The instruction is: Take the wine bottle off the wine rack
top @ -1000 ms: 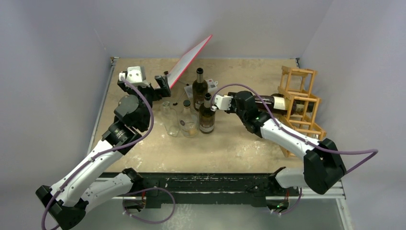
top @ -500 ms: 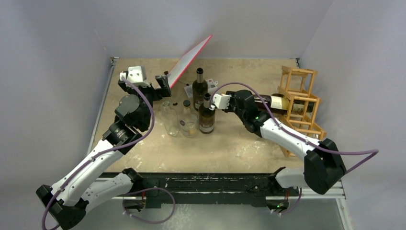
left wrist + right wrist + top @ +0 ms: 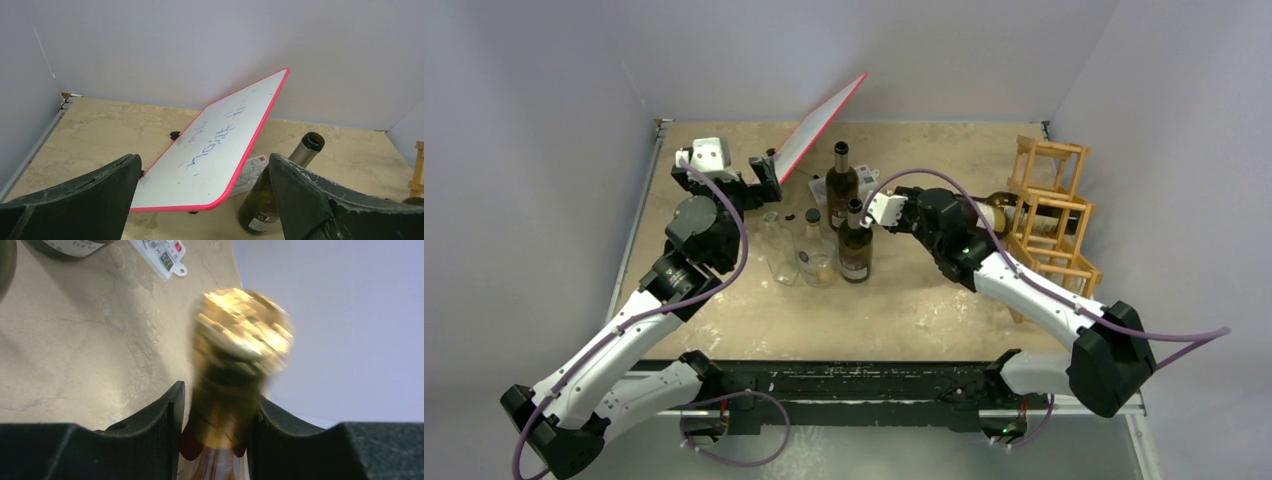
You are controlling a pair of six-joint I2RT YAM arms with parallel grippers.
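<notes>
The right hand grips the neck of the wine bottle just below its gold-foil cap, a finger pressed on each side. The bottle lies roughly level above the worktop, its cap toward the middle and its base end at the left bars of the wine rack, which stands at the right edge. Whether the base rests on the bars cannot be told. The left hand is open, fingers spread wide, just in front of the low edge of a tilted red-edged whiteboard. Two dark bottles and two clear bottles stand upright at mid-worktop between the arms.
</notes>
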